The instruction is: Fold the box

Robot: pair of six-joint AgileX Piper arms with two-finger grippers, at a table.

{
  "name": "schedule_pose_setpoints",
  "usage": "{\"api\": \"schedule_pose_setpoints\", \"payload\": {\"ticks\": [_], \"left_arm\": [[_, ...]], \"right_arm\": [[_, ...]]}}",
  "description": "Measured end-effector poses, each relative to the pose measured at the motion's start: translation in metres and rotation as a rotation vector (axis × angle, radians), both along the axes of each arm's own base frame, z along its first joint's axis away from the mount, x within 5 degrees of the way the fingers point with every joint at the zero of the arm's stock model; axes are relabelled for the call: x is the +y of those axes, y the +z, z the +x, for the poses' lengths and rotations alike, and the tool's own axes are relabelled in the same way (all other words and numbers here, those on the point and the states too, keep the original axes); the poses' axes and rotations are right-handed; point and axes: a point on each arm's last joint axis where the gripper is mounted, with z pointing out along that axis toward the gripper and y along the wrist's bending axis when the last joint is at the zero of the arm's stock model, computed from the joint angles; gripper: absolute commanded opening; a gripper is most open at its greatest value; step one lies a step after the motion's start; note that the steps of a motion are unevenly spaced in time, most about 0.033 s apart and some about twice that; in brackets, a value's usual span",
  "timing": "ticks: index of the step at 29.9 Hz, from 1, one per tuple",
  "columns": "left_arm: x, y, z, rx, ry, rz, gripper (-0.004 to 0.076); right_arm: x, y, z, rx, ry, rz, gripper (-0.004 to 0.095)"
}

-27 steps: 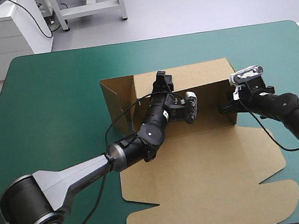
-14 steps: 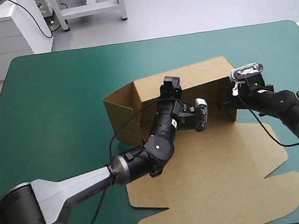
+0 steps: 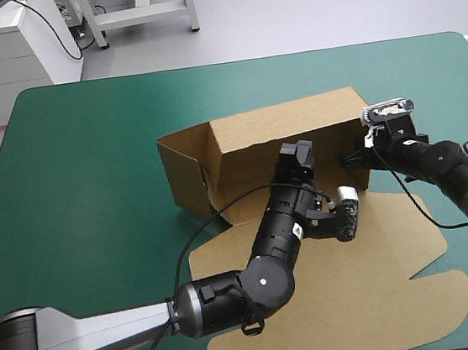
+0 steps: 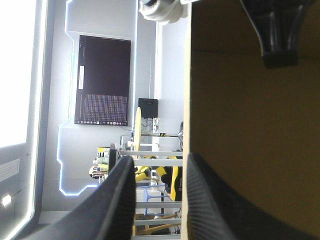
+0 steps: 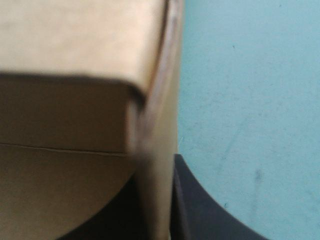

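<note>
right claw: tips too small and dark to pick apart at the box end wall, high view | box lid: runs off that view's bottom edge | right wrist view: board's a total blur, can't tell where one finger starts

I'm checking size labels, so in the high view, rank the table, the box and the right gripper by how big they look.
Largest first:
1. table
2. box
3. right gripper
None look close.
</note>
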Motion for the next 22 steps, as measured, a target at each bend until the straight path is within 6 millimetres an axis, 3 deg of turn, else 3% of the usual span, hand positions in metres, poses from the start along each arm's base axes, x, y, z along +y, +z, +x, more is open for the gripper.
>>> {"api": "schedule_pose_setpoints", "payload": {"ticks": [2, 10, 16, 22], "left_arm": [[0.005, 0.009, -0.001, -0.008, 0.007, -0.023, -0.0005], [0.059, 0.069, 0.011, -0.057, 0.094, -0.191, 0.0001], [0.128, 0.103, 0.043, -0.013, 0.246, -0.353, 0.0001], [0.198, 0.118, 0.072, 0.041, 0.419, -0.511, 0.0001]], "right_arm": [[0.0, 0.002, -0.001, -0.006, -0.003, 0.003, 0.0003], [0.004, 0.014, -0.018, 0.014, 0.013, 0.039, 0.0003], [0.007, 0.021, -0.033, 0.074, 0.031, 0.062, 0.0003], [0.008, 0.031, -0.039, 0.105, 0.018, 0.104, 0.0003]]}}
